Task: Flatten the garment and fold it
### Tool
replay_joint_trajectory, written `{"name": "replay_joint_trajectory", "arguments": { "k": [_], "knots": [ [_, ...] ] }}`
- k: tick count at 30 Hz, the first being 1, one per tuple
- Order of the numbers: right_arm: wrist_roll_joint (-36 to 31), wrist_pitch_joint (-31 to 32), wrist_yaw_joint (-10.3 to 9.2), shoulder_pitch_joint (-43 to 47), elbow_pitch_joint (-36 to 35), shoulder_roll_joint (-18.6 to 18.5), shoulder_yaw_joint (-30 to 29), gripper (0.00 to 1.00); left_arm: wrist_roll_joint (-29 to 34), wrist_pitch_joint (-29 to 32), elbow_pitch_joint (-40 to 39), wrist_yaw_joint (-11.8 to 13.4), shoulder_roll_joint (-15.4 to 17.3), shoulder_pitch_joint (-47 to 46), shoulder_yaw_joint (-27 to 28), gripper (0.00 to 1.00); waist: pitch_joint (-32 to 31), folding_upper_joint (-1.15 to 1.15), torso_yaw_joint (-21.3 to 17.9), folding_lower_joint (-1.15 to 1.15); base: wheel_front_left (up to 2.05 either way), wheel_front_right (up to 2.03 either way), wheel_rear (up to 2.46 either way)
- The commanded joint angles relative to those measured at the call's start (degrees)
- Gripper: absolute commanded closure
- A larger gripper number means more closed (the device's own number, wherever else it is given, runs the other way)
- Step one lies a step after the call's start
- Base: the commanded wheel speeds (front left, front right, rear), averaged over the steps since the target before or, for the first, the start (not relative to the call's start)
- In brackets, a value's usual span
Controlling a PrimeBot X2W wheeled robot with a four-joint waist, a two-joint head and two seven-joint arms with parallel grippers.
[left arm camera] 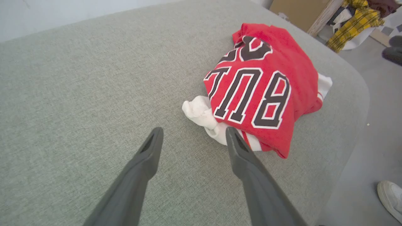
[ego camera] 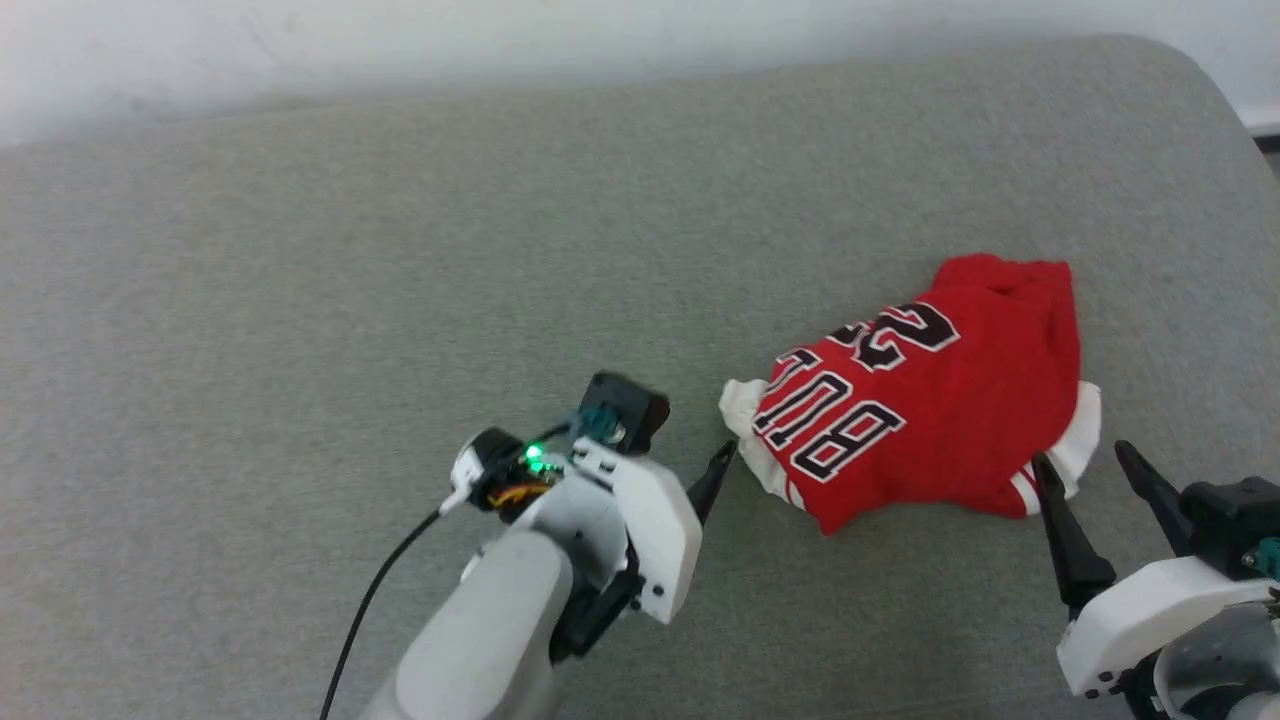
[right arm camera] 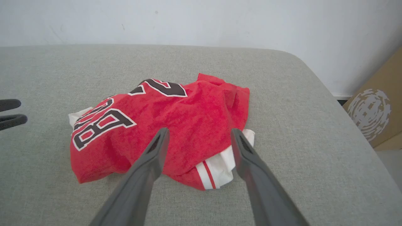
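The garment (ego camera: 930, 410) lies crumpled, letters upward, with the grey pad (ego camera: 300, 300) under it. The right gripper (ego camera: 1083, 458) stands at the garment's near right corner, jaws wide, holding nothing. One fingertip is at the white sleeve; whether it touches I cannot tell. The left gripper (left arm camera: 191, 131) is just beside the garment's left sleeve, also wide and empty.

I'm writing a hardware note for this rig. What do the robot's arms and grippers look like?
The left gripper and right gripper each have two long, tapered dark grey jaws on white housings. The left forearm is pale grey, with a black cable, orange wires, a green light and a black block.
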Motion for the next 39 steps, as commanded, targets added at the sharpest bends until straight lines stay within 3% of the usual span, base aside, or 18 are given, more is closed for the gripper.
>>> {"name": "replay_joint_trajectory", "arguments": {
  "k": [1, 13, 14, 15, 16, 21, 25, 31, 35, 39],
  "knots": [
    [-0.4, 0.2, -0.11, 0.6, -0.5, 0.6, 0.3, 0.0, -0.1, 2.2, 1.4, 0.5, -0.1, -2.3, -0.5, 0.0, 3.3, 0.0, -3.3, 0.0, 0.0, 0.0, 0.0],
    [-2.1, -0.7, -0.11, -0.7, -0.4, 3.2, 2.1, 0.0, 0.3, 12.2, 14.7, -1.1, 0.0, -15.9, -6.6, 0.0, 6.9, 0.0, -7.2, 0.0, 0.0, 0.0, 0.0],
    [-2.1, -0.8, -0.11, -0.7, -0.3, 3.3, 2.1, 0.0, 0.4, 13.4, 15.9, -1.2, 0.2, -16.4, -7.4, 0.17, 7.0, 0.0, -7.3, 0.0, 0.0, 0.0, 0.0],
    [-2.1, -0.9, -0.11, -0.8, -0.2, 3.4, 2.1, 0.0, 0.2, 13.9, 16.8, -1.3, 0.2, -16.8, -8.2, 0.85, 7.0, 0.0, -7.3, 0.0, 0.0, 0.0, 0.0],
    [-2.1, -1.0, -0.11, -0.9, 0.0, 3.5, 2.1, 0.0, -0.4, 13.5, 17.1, -1.4, 0.3, -17.1, -8.7, 1.0, 7.0, 0.0, -7.3, 0.0, 0.0, 0.0, 0.0],
    [-2.5, -1.4, -0.11, -0.8, 0.6, 3.8, 1.8, 0.0, -4.0, 7.8, 16.9, -1.5, 1.3, -17.1, -7.5, 1.0, 5.4, 0.0, -5.4, 0.0, 0.0, 0.0, 0.0],
    [-2.9, -1.2, -0.11, -0.3, 0.6, 3.8, 1.4, 0.0, -6.0, 1.1, 14.4, 0.6, 2.3, -16.1, -3.4, 1.0, 3.5, 0.0, -3.3, 0.0, 0.0, 0.0, 0.0],
    [-3.1, 0.2, -0.11, 1.1, 0.1, 3.7, 0.9, 0.0, -9.2, -9.1, 6.4, 6.6, 7.4, -9.4, 5.6, 1.0, -0.5, 0.0, 1.9, 0.0, 0.0, 0.0, 0.0],
    [-2.8, 1.1, -0.11, 2.1, 0.0, 3.4, 1.0, 0.0, -11.1, -11.3, 0.9, 10.7, 9.6, -1.6, 9.7, 1.0, -1.9, 0.0, 5.4, 0.0, 0.0, 0.0, 0.0],
    [-0.9, 1.7, -0.11, 2.5, 1.3, 3.5, 0.9, 0.0, -11.5, -11.1, -1.3, 13.2, 10.7, 6.4, 10.2, 1.0, -2.6, 0.0, 8.1, 0.0, 0.0, 0.0, 0.0]
  ]
}}
